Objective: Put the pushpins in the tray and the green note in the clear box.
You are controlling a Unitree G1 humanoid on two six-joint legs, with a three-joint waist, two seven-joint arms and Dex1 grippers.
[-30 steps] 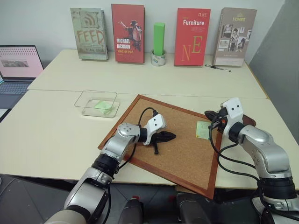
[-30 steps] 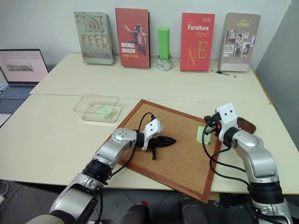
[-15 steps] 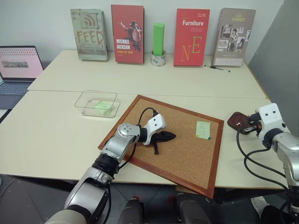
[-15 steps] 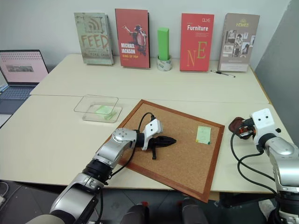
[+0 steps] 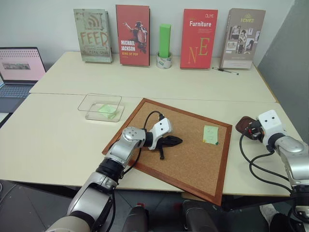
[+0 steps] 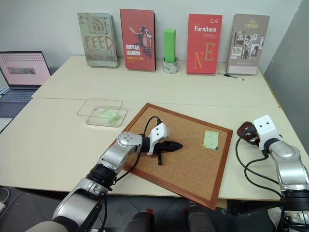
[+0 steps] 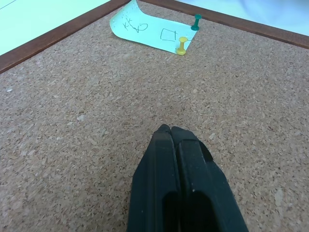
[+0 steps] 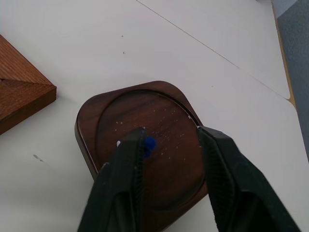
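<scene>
Books (image 5: 199, 37): "Furniture", "Michael Jackson", "FEED"

Cork board (image 6: 186, 150) center frame, green note (image 6: 210, 139) pinned near its right edge. Left gripper (image 6: 175, 145) resting on the board, fingers together. Right gripper (image 6: 248, 134) at far right over the brown tray (image 6: 243, 129). Clear box (image 6: 101, 112) left of board, green paper inside. 4 books upper frame.

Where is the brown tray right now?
In the head views the tray sits on the table's right side, just off the cork board's right edge, directly under the open right end effector.
</scene>
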